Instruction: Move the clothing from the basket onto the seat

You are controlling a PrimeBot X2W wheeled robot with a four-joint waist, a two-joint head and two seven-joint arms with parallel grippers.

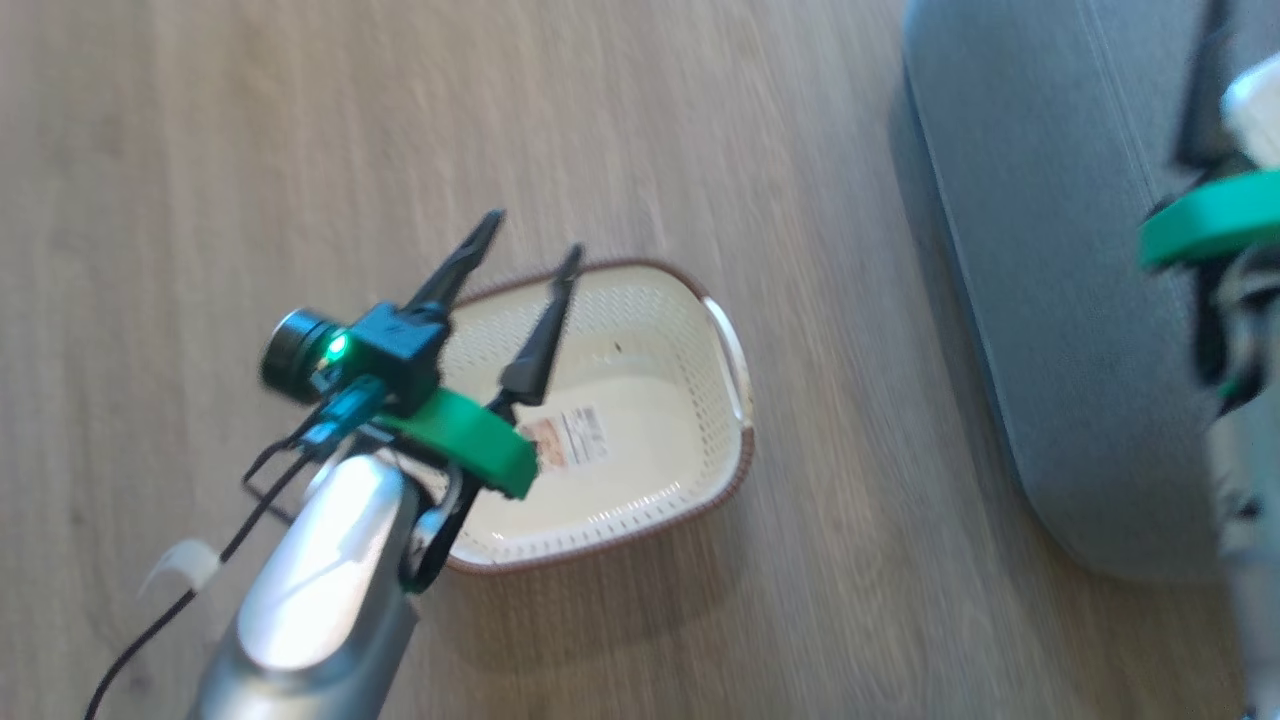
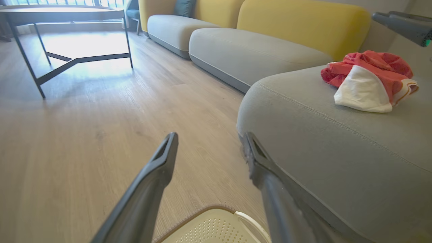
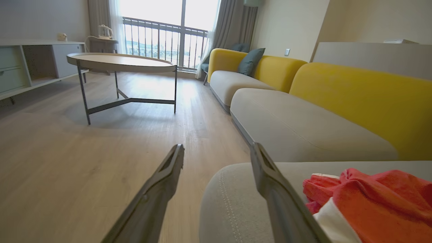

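Our left gripper (image 1: 535,232) over the basket (image 1: 640,440) and right gripper (image 3: 216,147) over the seat (image 2: 337,148) at three o'clock both gape empty, since the clothing (image 2: 368,79) already rests there

The left gripper (image 1: 531,238) is held forward on a silver forearm (image 1: 320,570), its fingers (image 1: 458,264) spread wide, empty. The right gripper (image 3: 216,145) is likewise parted, nothing clasped.
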